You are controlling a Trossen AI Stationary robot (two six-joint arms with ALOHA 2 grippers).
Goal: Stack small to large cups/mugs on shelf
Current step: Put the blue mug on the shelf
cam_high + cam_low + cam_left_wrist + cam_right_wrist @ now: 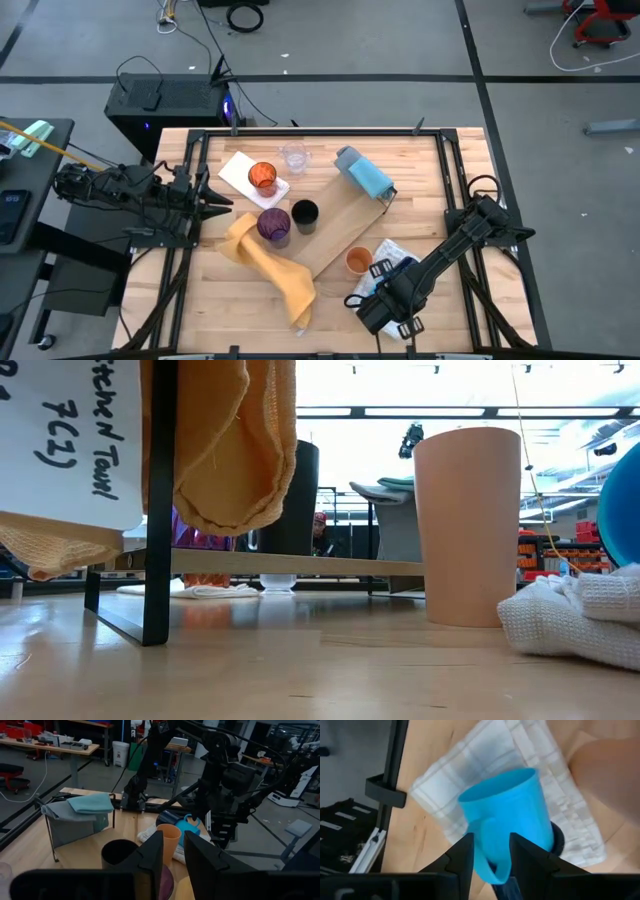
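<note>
Not yet holding the blue mug, the right gripper sits at about 5 o'clock on the table, fingers part open on either side of the handle loop. The mug lies tilted over a white checked towel, mouth facing away from the wrist camera.

Left gripper waits at 9 o'clock, by the table's left edge, fingers slightly apart, holding nothing.

Cup positions, high view:
- Orange cup: upright on the table, just beside the towel, at roughly 5 o'clock.
- Black cup: near centre, on the end of the wooden shelf board.
- Purple cup: just beside the black cup, at its 9 o'clock, next to the yellow cloth.
- Red-tinted cup: on a white napkin, at 11 o'clock.
- Clear cup: just beside the napkin, at 12 o'clock.

Blue-grey folded cloth lies on the far end of the board, at 1 o'clock.
</note>
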